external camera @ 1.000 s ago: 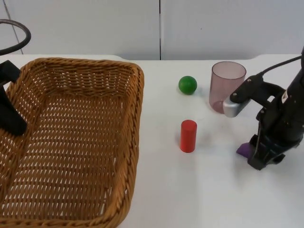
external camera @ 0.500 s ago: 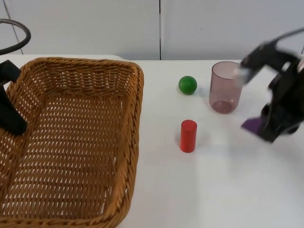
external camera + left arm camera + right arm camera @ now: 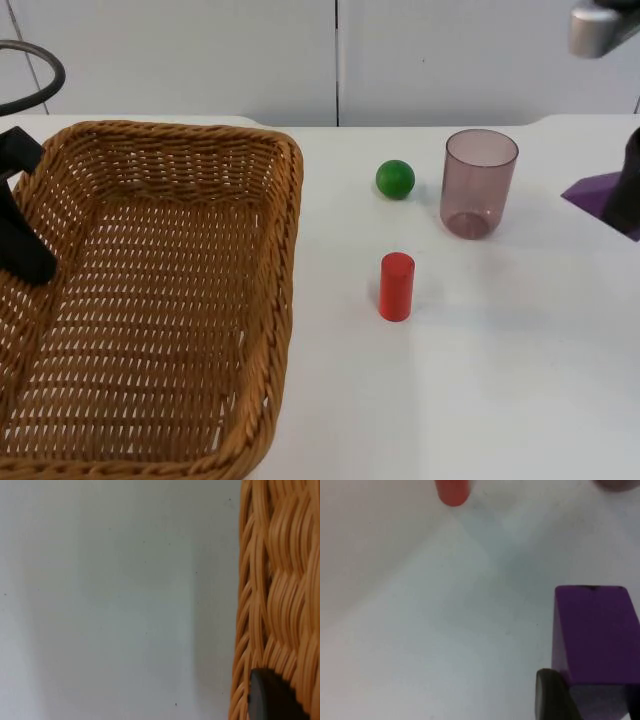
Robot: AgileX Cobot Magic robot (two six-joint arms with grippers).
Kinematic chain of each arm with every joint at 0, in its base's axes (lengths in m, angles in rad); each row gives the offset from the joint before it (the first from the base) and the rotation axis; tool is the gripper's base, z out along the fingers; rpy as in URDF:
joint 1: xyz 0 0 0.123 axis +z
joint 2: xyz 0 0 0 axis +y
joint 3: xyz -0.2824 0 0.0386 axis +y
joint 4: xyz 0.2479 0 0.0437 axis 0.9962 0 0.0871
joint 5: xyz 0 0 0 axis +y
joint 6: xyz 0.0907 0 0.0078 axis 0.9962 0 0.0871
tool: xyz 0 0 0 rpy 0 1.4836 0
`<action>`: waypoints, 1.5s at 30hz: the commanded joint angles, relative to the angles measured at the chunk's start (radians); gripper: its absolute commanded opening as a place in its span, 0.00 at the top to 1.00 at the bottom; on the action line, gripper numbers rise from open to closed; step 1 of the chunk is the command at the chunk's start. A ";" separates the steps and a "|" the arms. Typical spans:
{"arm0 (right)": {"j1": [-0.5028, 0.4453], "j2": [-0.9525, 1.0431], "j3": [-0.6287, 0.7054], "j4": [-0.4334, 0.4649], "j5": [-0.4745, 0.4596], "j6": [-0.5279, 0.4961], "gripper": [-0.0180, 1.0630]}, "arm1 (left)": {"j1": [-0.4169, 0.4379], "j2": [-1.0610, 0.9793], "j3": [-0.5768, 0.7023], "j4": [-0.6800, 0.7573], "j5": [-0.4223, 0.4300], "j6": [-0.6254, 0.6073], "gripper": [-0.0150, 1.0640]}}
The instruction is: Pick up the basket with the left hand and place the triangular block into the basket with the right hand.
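Left gripper (image 3: 28, 255): clamped on the basket (image 3: 150, 300) wall, at its far-left side.
Right gripper (image 3: 628, 200): closed on the purple triangular block (image 3: 595, 190), seemingly lifted, right of the cup (image 3: 478, 183), well apart from the basket.

Between the right hand (image 3: 628, 195) with its purple triangular block (image 3: 594, 190) and the woven wicker basket (image 3: 150, 300), 3 obstacles stand on the white tabletop (image 3: 480, 380): a translucent pink plastic cup (image 3: 478, 183) nearest the hand, a green ball (image 3: 395, 179) beside it, and an upright red cylinder (image 3: 396, 286) nearer the basket. The tabletop in front of the cylinder lies open up to the basket's rim.
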 commanded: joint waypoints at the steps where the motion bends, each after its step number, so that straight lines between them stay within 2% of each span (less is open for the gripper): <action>1: 0.001 -0.011 -0.015 0.002 0.044 0.021 0.98 | 0.001 -0.012 0.001 -0.034 0.014 -0.005 0.99; 5: 0.031 -0.011 -0.058 0.001 0.098 0.081 0.98 | 0.001 -0.012 0.001 -0.034 0.014 -0.005 0.99; 7: 0.081 -0.011 -0.085 0.001 0.116 0.096 0.98 | 0.001 -0.012 0.001 -0.034 0.014 -0.005 0.99; 10: 0.171 -0.010 -0.132 0.003 0.091 0.110 0.98 | 0.001 -0.012 0.001 -0.034 0.014 -0.005 0.99; 11: 0.171 -0.010 -0.132 0.003 0.091 0.110 0.98 | 0.001 -0.012 0.001 -0.034 0.014 -0.005 0.99; 15: 0.287 0.032 -0.246 0.003 0.076 0.137 0.98 | 0.001 -0.012 0.001 -0.034 0.014 -0.005 0.99; 16: 0.287 0.032 -0.246 0.003 0.076 0.137 0.98 | 0.001 -0.012 0.001 -0.034 0.014 -0.005 0.99; 23: 0.430 0.226 -0.477 0.026 0.051 0.156 0.98 | 0.001 -0.012 0.001 -0.034 0.016 -0.005 0.99; 30: 0.478 0.421 -0.625 0.026 -0.052 0.156 0.98 | 0.001 -0.012 0.001 -0.035 0.018 -0.005 0.99; 37: 0.478 0.522 -0.639 0.033 -0.115 0.156 0.98 | 0.001 -0.012 0.001 -0.035 0.024 -0.005 0.99; 40: 0.478 0.551 -0.639 0.033 -0.119 0.156 0.87 | 0.001 -0.012 0.001 -0.035 0.024 -0.005 0.99; 41: 0.478 0.551 -0.639 0.033 -0.119 0.156 0.87 | 0.001 -0.012 0.001 -0.035 0.024 -0.005 0.99; 44: 0.478 0.557 -0.639 0.033 -0.119 0.156 0.63 | 0.001 -0.012 0.001 -0.035 0.028 -0.005 0.99; 45: 0.478 0.557 -0.639 0.033 -0.119 0.156 0.58 | 0.001 -0.012 0.001 -0.035 0.028 -0.005 0.99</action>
